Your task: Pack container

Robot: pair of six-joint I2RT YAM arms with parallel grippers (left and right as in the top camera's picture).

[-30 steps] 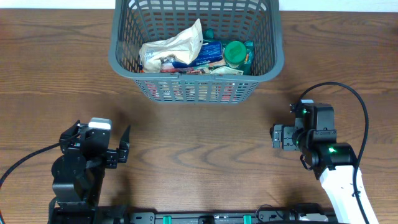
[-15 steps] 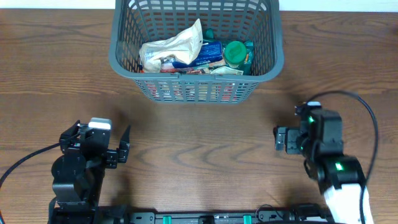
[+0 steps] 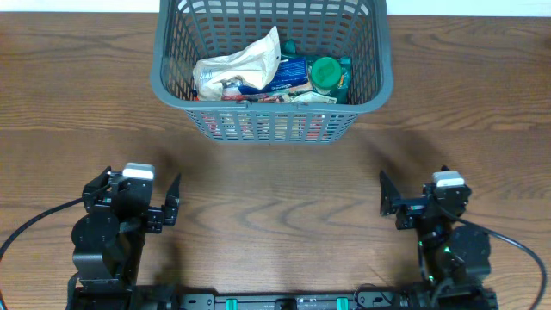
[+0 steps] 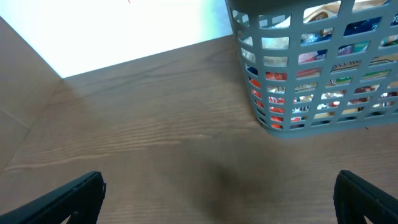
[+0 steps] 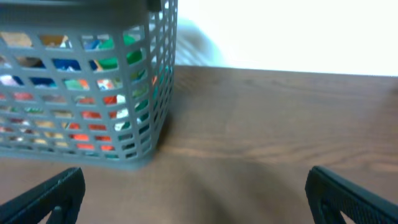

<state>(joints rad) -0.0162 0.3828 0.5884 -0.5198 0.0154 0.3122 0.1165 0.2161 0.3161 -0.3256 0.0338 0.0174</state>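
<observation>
The container [image 3: 272, 103], a large dark grey lattice basket, stands at the far middle of the wooden table. It holds a cream bag [image 3: 241, 62], a blue packet [image 3: 289, 72], a green-lidded jar [image 3: 326, 74] and other packets. It also shows in the left wrist view [image 4: 267, 127] and the right wrist view [image 5: 134, 155]. My left gripper [image 3: 136, 191] is open and empty near the front left, over bare wood [image 4: 217, 199]. My right gripper [image 3: 428, 196] is open and empty near the front right, over bare wood [image 5: 196, 199]. Both are well short of the basket.
The brown wooden table [image 3: 275, 198] lies between the two grippers and the basket. Black cables run from each arm out to its own side. A pale surface lies beyond the table's far edge [image 4: 124, 31].
My right arm has risen and turned to face the basket. The left arm and the basket have not moved.
</observation>
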